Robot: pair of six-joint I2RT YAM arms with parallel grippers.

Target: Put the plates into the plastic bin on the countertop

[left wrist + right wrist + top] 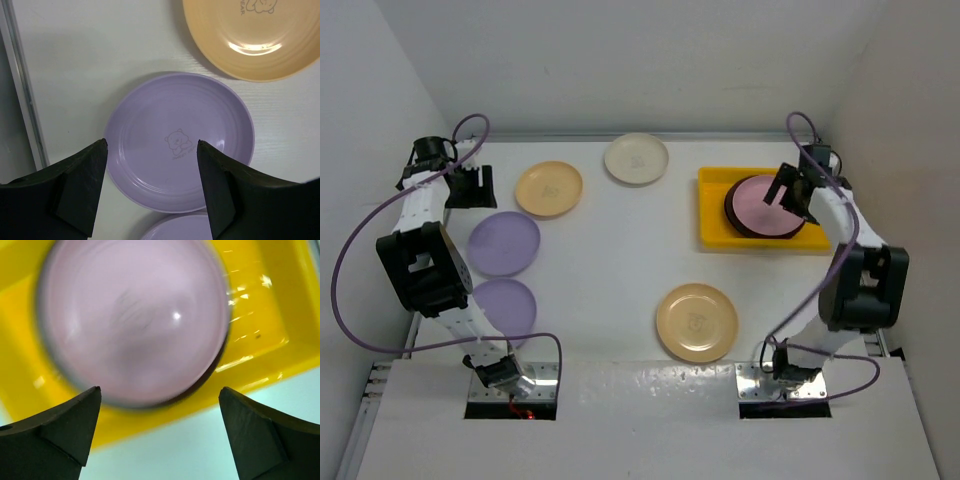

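Note:
The yellow plastic bin (712, 240) stands at the right of the countertop (620, 260). In it a pink plate (760, 205) lies on top of dark-rimmed plates. My right gripper (793, 195) hovers over the bin's near side, open and empty; its wrist view shows the pink plate (132, 320), blurred, in the bin (260, 340) beyond the right gripper (160, 390). My left gripper (470, 190) is open at the far left, above a lavender plate (180, 140) that shows between its fingers (80, 185). Loose on the counter are two lavender plates (504, 243) (505, 305), two peach plates (549, 188) (697, 322) and a cream plate (636, 158).
White walls close in the counter on the left, back and right. A metal edge strip (20, 90) runs along the left side beside the lavender plate. A peach plate (255, 35) lies just beyond it, and a second lavender plate's rim (175, 232) lies just before it.

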